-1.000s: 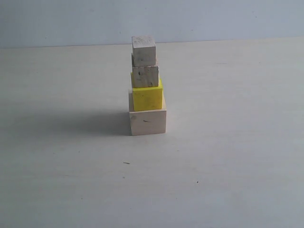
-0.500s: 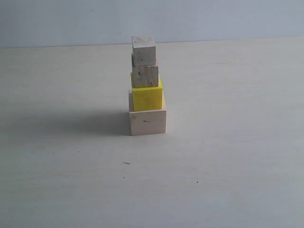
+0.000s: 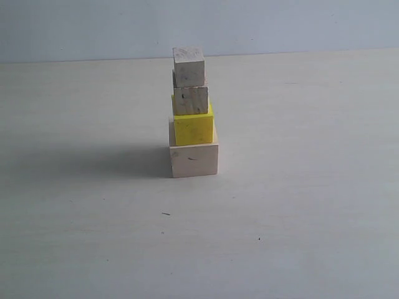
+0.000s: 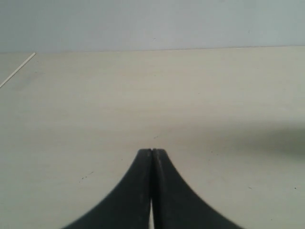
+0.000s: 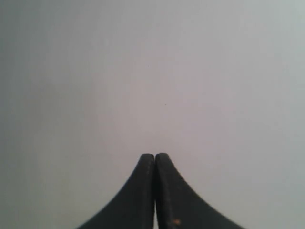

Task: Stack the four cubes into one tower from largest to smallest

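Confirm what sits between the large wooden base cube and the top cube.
Exterior view: the yellow cube on the base, then a small wooden cube under the top cube.

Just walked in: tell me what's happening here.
Nothing is being handled. All four cubes stand in one tower on the table: large pale wooden cube at the bottom, yellow cube on it, then a small wooden cube with the smallest cube on top. The left fingers and right fingers are shut, empty, outside the exterior view.

Upright four-cube tower (image 3: 192, 112) (yellow second)
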Tool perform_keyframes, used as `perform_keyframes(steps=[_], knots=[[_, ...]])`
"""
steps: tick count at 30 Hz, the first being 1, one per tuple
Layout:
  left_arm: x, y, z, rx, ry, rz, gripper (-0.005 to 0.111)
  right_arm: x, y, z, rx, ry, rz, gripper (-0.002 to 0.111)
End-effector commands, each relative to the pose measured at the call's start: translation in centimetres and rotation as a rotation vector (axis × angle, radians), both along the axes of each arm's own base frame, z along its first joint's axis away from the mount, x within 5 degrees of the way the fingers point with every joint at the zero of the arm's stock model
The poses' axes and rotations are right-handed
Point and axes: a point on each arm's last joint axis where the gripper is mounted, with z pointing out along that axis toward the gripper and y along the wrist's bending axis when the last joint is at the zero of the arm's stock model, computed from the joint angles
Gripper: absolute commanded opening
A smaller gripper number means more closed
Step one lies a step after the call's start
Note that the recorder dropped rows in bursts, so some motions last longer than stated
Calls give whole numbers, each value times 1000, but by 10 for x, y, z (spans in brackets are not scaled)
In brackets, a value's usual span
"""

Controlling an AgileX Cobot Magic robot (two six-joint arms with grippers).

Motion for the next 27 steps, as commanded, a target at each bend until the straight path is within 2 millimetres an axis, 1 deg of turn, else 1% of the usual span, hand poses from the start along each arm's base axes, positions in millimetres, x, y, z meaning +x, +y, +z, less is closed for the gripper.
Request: perform_keyframes(steps=[1,17,20,22,24,27], knots=[[0,0,0,-6,-8,-2,0,0,0,-2,2,3,-1,0],[0,0,0,-4,-8,-2,0,0,0,-2,2,3,-1,0],[0,0,0,-4,-8,-2,0,-3,-2,-1,-30,-34,-54,0],[0,0,0,-4,-8,-2,0,3,-2,-11,-97,58,-161,0],[0,0,0,-4,-8,-2,0,15,-4,-26,-87,155,-240,0],[0,0,0,-4,-8,-2,0,35,-7,-56,-48,254,-336,0]])
